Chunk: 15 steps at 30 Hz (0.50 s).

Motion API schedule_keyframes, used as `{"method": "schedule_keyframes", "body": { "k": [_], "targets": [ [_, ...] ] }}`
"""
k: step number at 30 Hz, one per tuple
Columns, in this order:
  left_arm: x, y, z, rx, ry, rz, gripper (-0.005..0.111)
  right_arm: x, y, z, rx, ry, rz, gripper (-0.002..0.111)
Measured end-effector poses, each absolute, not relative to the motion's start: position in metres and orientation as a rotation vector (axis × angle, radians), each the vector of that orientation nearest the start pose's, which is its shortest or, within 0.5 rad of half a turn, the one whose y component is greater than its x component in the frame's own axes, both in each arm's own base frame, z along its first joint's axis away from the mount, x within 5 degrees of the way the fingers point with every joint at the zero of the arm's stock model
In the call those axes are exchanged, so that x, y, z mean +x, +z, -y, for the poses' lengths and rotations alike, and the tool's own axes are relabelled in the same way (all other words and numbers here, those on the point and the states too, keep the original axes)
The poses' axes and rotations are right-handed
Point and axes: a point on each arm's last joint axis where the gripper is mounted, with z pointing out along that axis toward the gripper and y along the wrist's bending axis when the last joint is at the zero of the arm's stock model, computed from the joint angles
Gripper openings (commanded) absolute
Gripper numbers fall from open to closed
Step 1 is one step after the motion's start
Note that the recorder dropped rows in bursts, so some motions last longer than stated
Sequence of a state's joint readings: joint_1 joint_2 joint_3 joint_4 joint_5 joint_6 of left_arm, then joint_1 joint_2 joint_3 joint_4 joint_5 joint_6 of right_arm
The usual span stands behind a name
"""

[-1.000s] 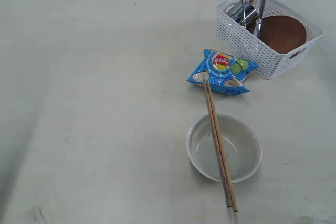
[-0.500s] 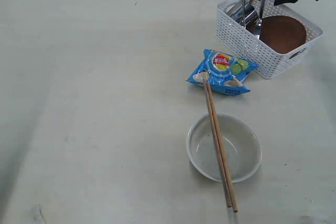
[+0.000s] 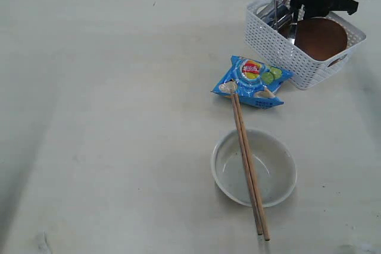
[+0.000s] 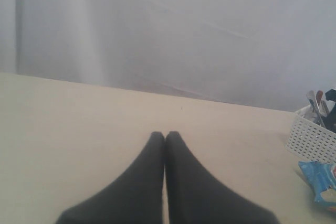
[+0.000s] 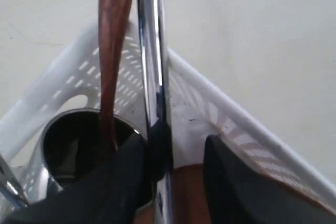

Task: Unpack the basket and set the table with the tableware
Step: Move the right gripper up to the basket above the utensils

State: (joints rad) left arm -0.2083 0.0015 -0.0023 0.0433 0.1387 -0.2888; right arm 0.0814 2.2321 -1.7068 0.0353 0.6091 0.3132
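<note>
Basket (image 3: 271,43) at the far right of the table (image 3: 119,87), holding plate (image 3: 321,37) and steel cup (image 5: 73,140). Right hand (image 5: 176,145) hangs over its far end, jaws half-wide astride an upright steel handle (image 5: 152,51), one finger touching it. Left hand (image 4: 165,135) closed, well apart.

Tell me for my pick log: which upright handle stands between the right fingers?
The shiny steel handle; the dark red wooden spoon beside it runs outside the fingers into the cup.

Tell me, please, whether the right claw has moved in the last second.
Yes. In the exterior view the right claw has come down and left against the basket, closing in on the cutlery standing in it.
</note>
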Motion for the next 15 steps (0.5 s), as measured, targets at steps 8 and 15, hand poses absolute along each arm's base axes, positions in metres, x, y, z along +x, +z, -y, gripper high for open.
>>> {"method": "schedule_keyframes", "body": {
  "k": [8, 15],
  "targets": [
    [0.0553, 0.2013, 0.0111, -0.035, -0.345, -1.632, 0.0, 0.4857, 0.1529, -0.0419, 0.335, 0.176, -2.598, 0.037],
    [0.0553, 0.2013, 0.0111, -0.035, -0.345, -1.632, 0.0, 0.4868, 0.149, -0.0421, 0.341, 0.181, -2.596, 0.029]
  ]
}}
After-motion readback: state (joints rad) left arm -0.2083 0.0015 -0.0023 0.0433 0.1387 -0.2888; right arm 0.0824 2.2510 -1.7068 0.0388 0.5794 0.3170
